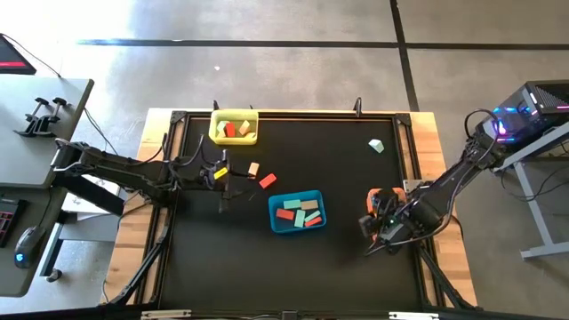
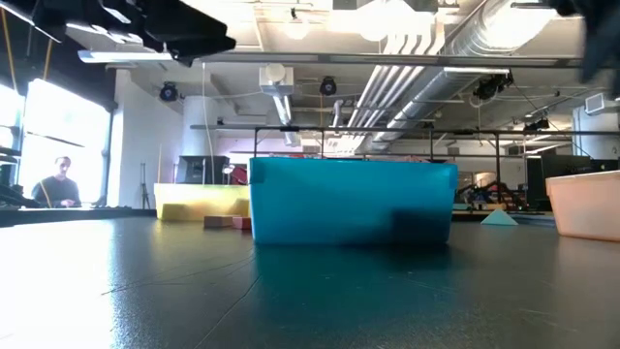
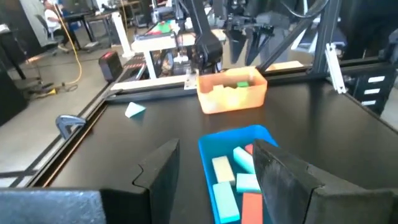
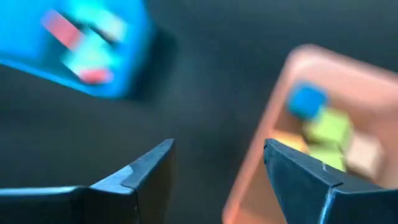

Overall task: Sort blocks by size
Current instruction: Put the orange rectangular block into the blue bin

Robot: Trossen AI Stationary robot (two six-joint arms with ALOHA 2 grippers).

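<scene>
My left gripper (image 1: 233, 180) hovers open and empty left of the blue tray (image 1: 297, 212), level above the table; its fingers (image 3: 216, 149) frame that tray, which holds red, tan and pale green blocks (image 3: 239, 180). My right gripper (image 1: 378, 222) hangs open and empty, pointing steeply down over the near-left rim of the orange tray (image 4: 311, 124), in which lie blue, lime and tan blocks (image 4: 323, 127). The yellow tray (image 1: 234, 127) at the back holds a few blocks. Lying loose on the mat are a tan block (image 1: 253, 169), a red block (image 1: 267, 180) and a pale green block (image 1: 377, 145).
The black mat (image 1: 293, 267) is framed by a metal rail and wooden table edges. The near half of the mat has free room. A person sits far off in the room (image 2: 60, 182). A computer with lit fans (image 1: 524, 111) stands on a side table to the right.
</scene>
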